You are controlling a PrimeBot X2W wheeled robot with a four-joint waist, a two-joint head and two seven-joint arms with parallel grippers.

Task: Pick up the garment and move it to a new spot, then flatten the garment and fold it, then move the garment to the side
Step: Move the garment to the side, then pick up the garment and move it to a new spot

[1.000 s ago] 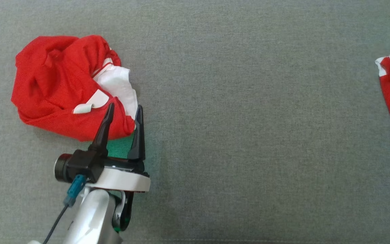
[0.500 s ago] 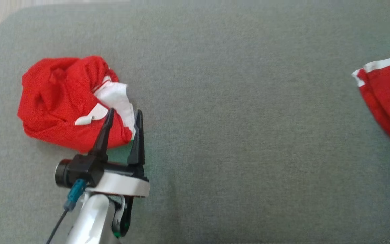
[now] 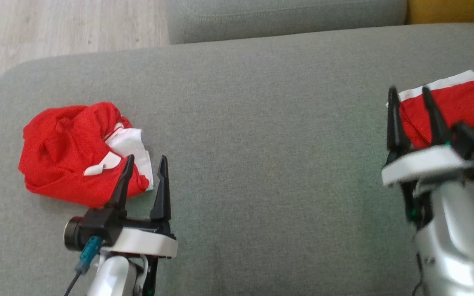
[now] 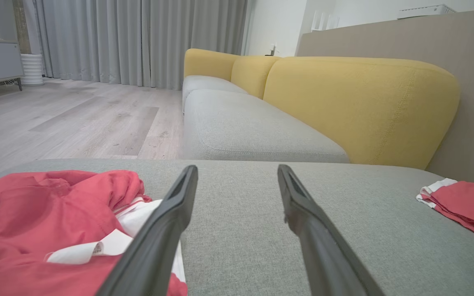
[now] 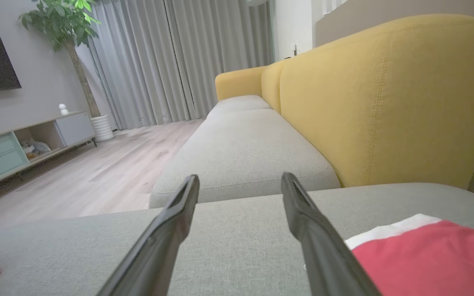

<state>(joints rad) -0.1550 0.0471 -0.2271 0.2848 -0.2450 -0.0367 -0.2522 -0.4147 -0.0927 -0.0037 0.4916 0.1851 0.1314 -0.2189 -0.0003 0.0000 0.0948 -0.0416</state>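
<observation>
The crumpled garment (image 3: 66, 164) looks light, soft and limp; a raised fold at its near edge suits pinching. The left tool (image 3: 146, 158) and right tool (image 3: 409, 89) both gape, empty.

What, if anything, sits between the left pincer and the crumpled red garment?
Nothing visible does. The left pincer is open at the near edge of the crumpled red garment, with one finger overlapping the fabric in the head view. Bare grey cushion lies to their right.

Red-and-white garment (image 3: 68, 160), grey cushion (image 3: 261, 144), yellow backrest (image 4: 356, 102)
</observation>
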